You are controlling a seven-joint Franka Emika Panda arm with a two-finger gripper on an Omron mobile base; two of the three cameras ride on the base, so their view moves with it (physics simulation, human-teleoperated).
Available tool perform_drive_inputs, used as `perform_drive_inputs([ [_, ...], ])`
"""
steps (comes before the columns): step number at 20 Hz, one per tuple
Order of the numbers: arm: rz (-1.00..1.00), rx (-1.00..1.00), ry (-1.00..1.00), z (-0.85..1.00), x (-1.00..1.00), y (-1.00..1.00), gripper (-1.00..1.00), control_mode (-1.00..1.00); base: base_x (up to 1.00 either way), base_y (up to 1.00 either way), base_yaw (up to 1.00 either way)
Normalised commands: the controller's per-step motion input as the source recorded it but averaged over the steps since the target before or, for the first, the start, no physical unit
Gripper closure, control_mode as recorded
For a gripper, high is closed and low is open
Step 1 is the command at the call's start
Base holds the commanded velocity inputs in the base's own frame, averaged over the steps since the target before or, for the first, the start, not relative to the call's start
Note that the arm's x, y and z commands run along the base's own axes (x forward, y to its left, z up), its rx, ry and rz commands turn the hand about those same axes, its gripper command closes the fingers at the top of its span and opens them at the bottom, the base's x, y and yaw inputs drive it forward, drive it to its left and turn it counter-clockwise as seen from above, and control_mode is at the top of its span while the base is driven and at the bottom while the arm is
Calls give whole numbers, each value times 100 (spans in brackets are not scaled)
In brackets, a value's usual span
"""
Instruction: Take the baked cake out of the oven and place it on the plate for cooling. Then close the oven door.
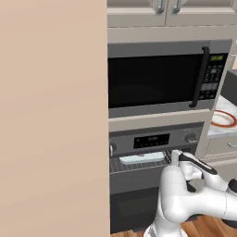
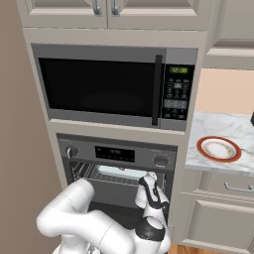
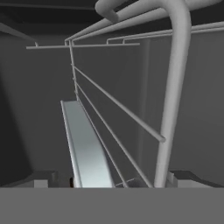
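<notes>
The oven stands open below the microwave, its door dropped down. The gripper sits at the right end of the oven's mouth, and its jaws are spread wide with a rod of the wire rack between them. Inside, on the wire rack, lies the pale tray; whether the cake rests on it cannot be made out. The plate waits on the tabletop, right of the oven.
</notes>
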Motion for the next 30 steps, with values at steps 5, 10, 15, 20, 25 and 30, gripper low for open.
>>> perform_drive_inputs([
  [5, 0, 0, 0, 0, 0, 0, -100, -100, 0, 0, 0],
  [10, 0, 0, 0, 0, 0, 0, -100, -100, 0, 0, 0],
  [15, 0, 0, 0, 0, 2, -2, -100, -100, 0, 0, 0],
  [20, 0, 0, 0, 0, 0, 0, 100, -100, 0, 0, 0],
  [25, 0, 0, 0, 0, 0, 0, 100, -100, 0, 0, 0],
  [30, 0, 0, 0, 0, 0, 0, 100, -100, 0, 0, 0],
])
